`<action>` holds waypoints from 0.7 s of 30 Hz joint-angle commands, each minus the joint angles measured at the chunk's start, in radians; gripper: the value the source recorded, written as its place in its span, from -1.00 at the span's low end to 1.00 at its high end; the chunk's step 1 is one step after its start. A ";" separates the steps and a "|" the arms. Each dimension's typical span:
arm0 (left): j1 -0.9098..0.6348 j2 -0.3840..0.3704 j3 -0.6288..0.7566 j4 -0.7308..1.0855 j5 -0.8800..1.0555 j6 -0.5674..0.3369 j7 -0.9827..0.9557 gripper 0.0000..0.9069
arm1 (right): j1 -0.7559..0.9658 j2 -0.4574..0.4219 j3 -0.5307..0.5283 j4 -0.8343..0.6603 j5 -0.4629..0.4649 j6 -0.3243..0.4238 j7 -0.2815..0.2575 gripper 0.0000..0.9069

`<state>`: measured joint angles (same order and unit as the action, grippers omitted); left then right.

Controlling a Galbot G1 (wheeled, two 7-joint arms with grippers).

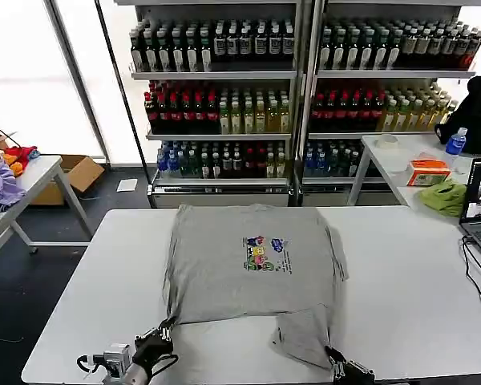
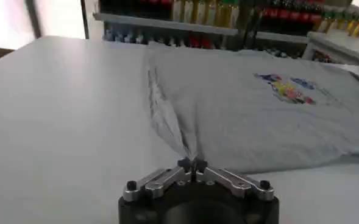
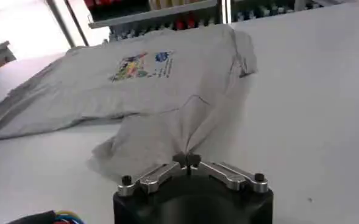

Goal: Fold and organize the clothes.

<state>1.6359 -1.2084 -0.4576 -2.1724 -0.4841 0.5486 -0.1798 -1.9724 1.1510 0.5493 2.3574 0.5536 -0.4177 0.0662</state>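
Overhead, the grey T-shirt (image 1: pixel 252 269) lies print-up on the white tabletop (image 1: pixel 409 289), near edge bunched. Each wrist view adds the grip: the left hand (image 2: pixel 192 164) is pinched closed on a ridged fold, the right hand (image 3: pixel 187 161) on a lifted, crumpled flap.

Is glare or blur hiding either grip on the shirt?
Head view: windows at upper left wash out, but the shirt reads clearly. Left wrist view: left gripper sharp, pinching fabric; shelves behind are soft. Right wrist view: right gripper clear, pinching cloth; bright window behind, no glare on the table.
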 commanded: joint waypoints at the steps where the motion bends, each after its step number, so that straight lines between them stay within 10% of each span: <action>1: 0.119 0.004 -0.075 -0.131 -0.016 0.015 0.001 -0.98 | -0.086 -0.004 0.007 0.046 0.018 0.045 -0.044 -1.00; 21: -0.131 0.160 -0.126 -0.054 -0.304 0.028 -0.030 -0.98 | 0.391 0.066 0.006 -0.159 0.198 0.242 -0.033 -1.00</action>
<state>1.6310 -1.1264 -0.5742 -2.2598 -0.6516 0.5696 -0.1902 -1.7750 1.2059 0.5497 2.2730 0.6764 -0.2289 0.0227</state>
